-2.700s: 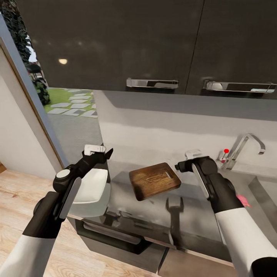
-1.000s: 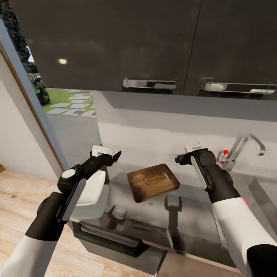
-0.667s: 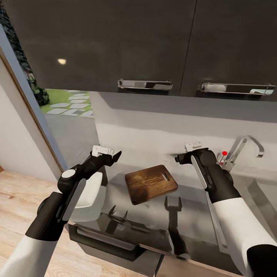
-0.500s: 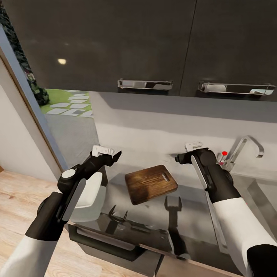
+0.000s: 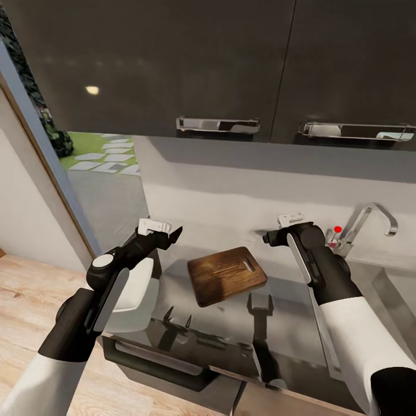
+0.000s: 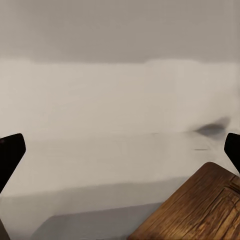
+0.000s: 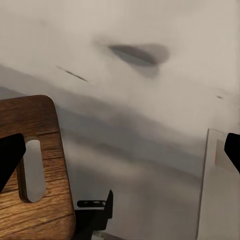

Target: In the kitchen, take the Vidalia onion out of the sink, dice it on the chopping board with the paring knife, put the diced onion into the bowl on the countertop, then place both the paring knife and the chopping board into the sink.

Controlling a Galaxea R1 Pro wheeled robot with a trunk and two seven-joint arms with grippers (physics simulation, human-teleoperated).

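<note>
A dark brown chopping board lay flat on the grey countertop at the centre of the head view, its slot handle hole toward the right end. Both arms hovered above the worktop, one at each side of the board and touching nothing. The left gripper, at centre left, had its jaws spread apart and held nothing; its dark fingertips sat at the two side edges of the left wrist view, where a rounded corner of the board filled the lower right. The right gripper, right of centre, was also released and empty, its fingertips wide apart at the edges of the right wrist view, with the board's slotted end at the lower left there. A white bowl stood at the countertop's left end, partly hidden behind the left arm. The chrome tap, with its red dot, rose at the right edge of the head view, and the steel rim of the sink showed below it. Dark wall cabinets with chrome handles spanned the top.
</note>
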